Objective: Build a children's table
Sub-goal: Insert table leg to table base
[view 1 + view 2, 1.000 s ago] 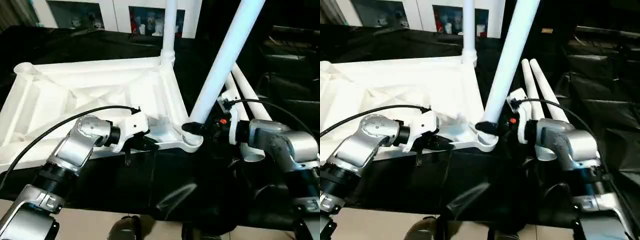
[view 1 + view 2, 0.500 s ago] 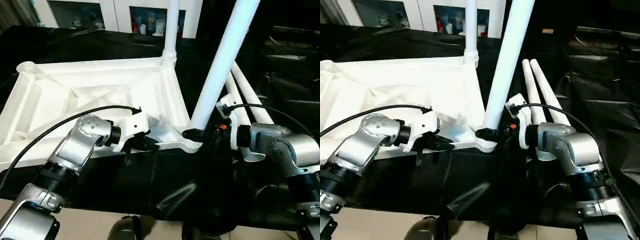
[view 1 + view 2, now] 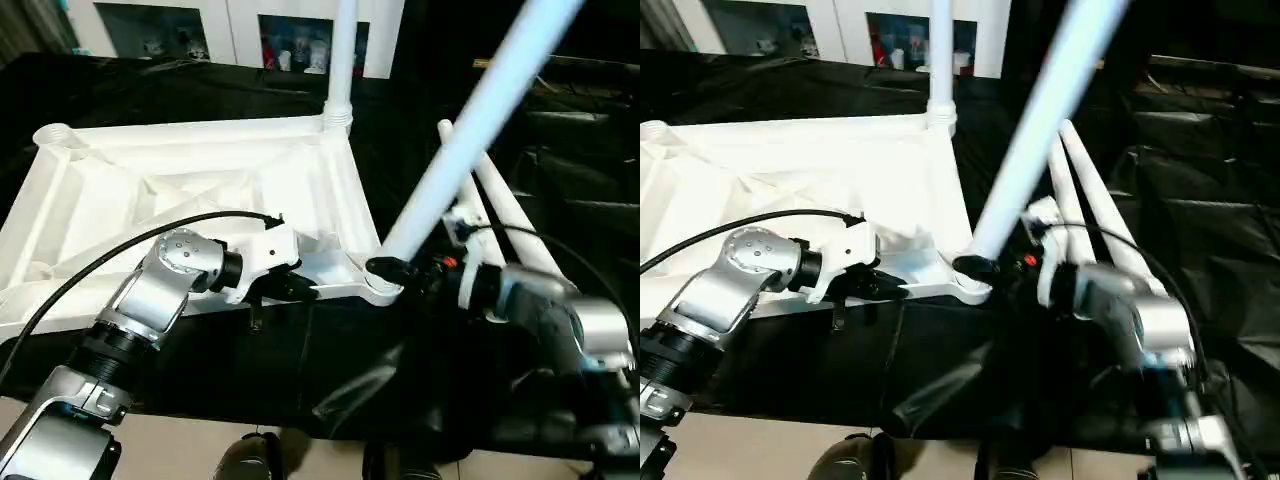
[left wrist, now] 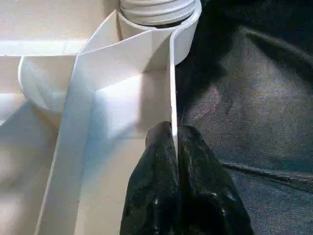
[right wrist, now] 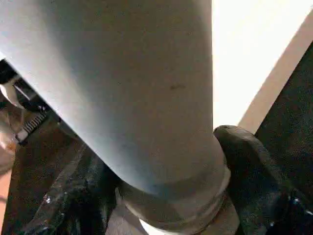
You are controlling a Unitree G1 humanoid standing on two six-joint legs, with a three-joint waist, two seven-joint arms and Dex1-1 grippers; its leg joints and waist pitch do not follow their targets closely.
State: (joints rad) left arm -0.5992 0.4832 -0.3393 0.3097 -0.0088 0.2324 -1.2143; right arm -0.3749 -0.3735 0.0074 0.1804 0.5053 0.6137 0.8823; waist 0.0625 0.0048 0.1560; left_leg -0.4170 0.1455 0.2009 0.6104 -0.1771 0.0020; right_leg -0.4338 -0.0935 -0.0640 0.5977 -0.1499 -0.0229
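Observation:
The white tabletop (image 3: 200, 160) lies upside down on black cloth, ribbed underside up. One white leg (image 3: 343, 50) stands upright in its far right corner socket. A second leg (image 3: 470, 130) leans steeply to the right, its lower end at the near right corner socket (image 3: 385, 285). My right gripper (image 3: 398, 268) is shut on that leg's base, with a black finger (image 5: 249, 166) on either side of it. My left gripper (image 4: 174, 131) is shut on the tabletop's thin rim wall (image 4: 172, 88), just short of the same corner. Two more legs (image 3: 510, 215) lie side by side on the cloth at the right.
Black cloth (image 3: 330, 350) covers the work surface and hangs over its near edge above a beige floor (image 3: 200, 450). White cabinets with glass doors (image 3: 300, 40) stand behind. A black cable (image 3: 120, 250) runs along my left forearm.
The held leg has tipped further to the right, its top swinging away from the upright leg. My right forearm has shifted with it. The left gripper has stayed on the rim.

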